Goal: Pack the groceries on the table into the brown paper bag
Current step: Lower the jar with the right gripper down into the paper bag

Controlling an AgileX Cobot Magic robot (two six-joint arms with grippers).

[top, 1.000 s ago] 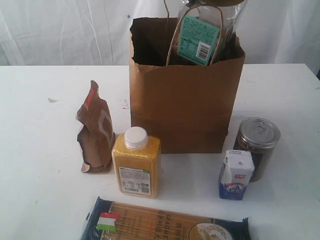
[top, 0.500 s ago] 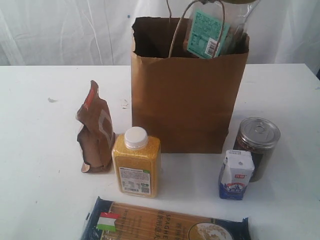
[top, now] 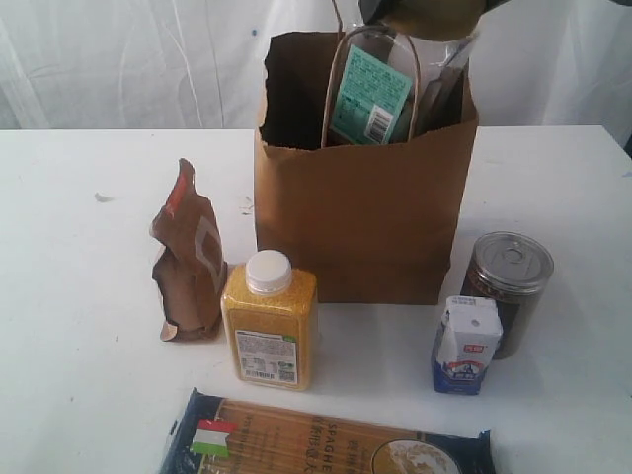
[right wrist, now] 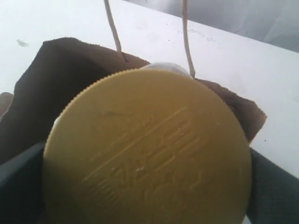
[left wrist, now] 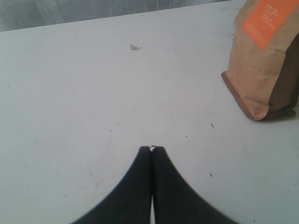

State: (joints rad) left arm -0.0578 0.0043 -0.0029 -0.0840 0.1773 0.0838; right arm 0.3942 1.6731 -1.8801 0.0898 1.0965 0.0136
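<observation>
The tan-lidded clear jar point(top: 370, 94) hangs partly inside the open top of the brown paper bag point(top: 360, 217), tilted, with its green label showing above the rim. My right gripper point(right wrist: 147, 186) is shut on the jar; its tan lid point(right wrist: 149, 149) fills the right wrist view, with a dark finger at each side. My left gripper point(left wrist: 152, 149) is shut and empty, low over the table point(top: 79, 296) near the brown pouch point(left wrist: 266, 56). On the table stand the pouch point(top: 190, 257), yellow bottle point(top: 270, 331), silver-lidded dark jar point(top: 509, 281) and white-blue carton point(top: 466, 346). The spaghetti pack point(top: 326, 444) lies at the front.
The bag's twisted loop handles point(top: 341, 69) stand up around the jar. A tiny white lump point(top: 103, 197) lies on the left of the table. White curtains hang behind the table's far edge.
The jar has sunk lower into the bag and its label has swung to the left. The bag's rim has shifted a little. The items on the table have stayed put.
</observation>
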